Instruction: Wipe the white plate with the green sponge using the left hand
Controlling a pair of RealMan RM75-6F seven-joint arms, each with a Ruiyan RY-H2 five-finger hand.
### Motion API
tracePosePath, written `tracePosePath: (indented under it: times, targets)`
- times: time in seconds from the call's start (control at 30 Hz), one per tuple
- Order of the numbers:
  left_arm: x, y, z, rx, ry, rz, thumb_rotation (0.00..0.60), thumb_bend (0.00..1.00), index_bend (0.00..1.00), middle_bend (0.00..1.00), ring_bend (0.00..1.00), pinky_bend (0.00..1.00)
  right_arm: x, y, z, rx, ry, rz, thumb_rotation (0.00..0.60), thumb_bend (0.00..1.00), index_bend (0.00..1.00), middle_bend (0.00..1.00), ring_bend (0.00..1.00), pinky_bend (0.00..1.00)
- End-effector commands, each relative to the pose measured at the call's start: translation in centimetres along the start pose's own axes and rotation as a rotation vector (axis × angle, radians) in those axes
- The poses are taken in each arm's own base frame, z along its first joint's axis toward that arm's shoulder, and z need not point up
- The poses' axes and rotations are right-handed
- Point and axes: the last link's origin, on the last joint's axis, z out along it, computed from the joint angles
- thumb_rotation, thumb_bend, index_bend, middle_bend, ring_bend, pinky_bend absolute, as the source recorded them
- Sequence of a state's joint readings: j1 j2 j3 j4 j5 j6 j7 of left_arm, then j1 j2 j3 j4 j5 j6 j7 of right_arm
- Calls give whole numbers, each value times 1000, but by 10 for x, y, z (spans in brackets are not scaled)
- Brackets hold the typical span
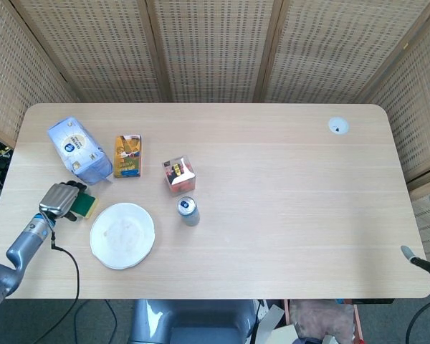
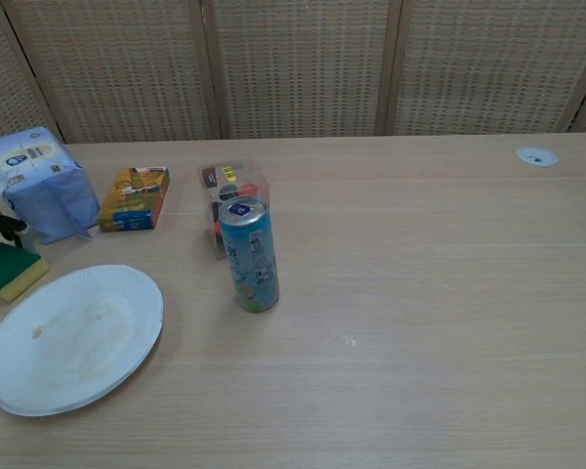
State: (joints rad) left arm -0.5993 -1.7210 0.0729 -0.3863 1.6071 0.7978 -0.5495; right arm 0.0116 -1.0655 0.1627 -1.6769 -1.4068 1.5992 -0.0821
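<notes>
Light, soft, compressible green sponge [image 1: 82, 205]; grip across long edges, near white plate [image 1: 122, 235]; left hand [image 1: 59, 200] on sponge, closure indeterminate.

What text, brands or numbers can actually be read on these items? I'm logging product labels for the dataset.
None of the print can be read.
Blue tissue pack: round logo and print, too blurred.
Orange box: colourful graphics, lettering too small.
Clear box: yellow and red labels, unreadable.
Blue can: patterned print, no legible words.
White plate, green sponge: no text.
</notes>
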Motion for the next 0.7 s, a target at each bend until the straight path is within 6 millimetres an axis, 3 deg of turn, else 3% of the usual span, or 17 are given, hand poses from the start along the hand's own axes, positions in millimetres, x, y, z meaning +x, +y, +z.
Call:
tracePosePath:
  times: [0.03,0.3,0.5,0.7]
  targets:
    - [1,2,2,4,9,-14,600,5,396,407,289,357,0,0,0,1,-1,3,600,0,0,0,0,0]
    - [25,5,-14,-80,160,-97,600,15,441,421,296,377,4,2,0,2,3,22,600,0,0,0,0,0]
    - [44,20,-37,-210,228,-201,600,25,465,437,303,387,6,3,0,3,3,33,600,0,0,0,0,0]
    - [41,65,-74,-349,142,-476,600,27,468,441,307,400,10,5,-2,10,1,56,600,0,0,0,0,0]
